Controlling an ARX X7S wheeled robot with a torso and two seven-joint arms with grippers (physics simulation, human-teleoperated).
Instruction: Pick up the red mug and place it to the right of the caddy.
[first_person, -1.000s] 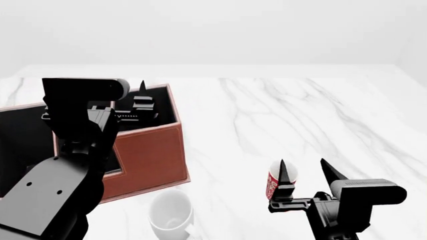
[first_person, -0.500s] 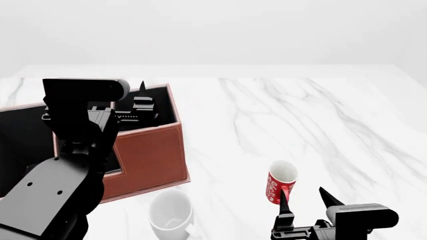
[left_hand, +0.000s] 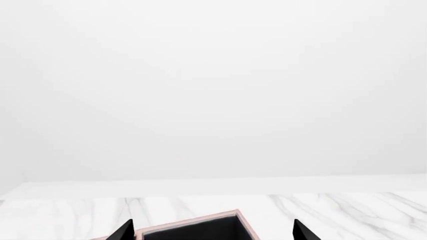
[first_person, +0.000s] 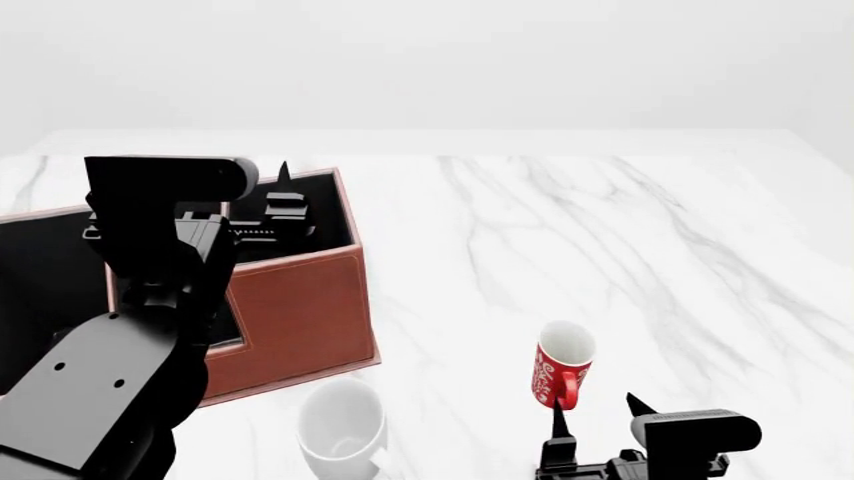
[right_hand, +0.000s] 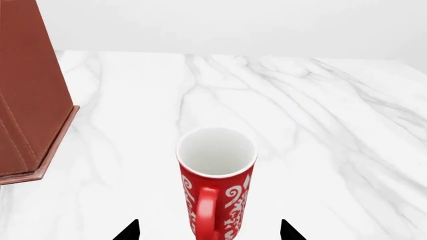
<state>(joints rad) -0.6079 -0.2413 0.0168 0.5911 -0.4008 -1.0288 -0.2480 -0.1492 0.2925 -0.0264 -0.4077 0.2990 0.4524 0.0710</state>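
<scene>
- Left arm (first_person: 127, 330): raised over the caddy at the far left of the head view; its left claw (first_person: 283, 215) hangs above the open box with fingertips (left_hand: 123, 231) spread apart, holding nothing.
- Caddy (first_person: 300, 305): reddish-brown box with black lining, standing on the white marble bench (first_person: 641, 230).
- White mug (first_person: 342, 425): just beside the caddy's near corner, apparently upright, partly cut by the frame edge.
- Red mug (first_person: 562, 363): upright on the bench, well to the right of the caddy, handle (right_hand: 206, 210) toward the robot.
- Right claw (first_person: 594, 420): near the mug, on its robot side, fingers released and parted, not touching it.
</scene>
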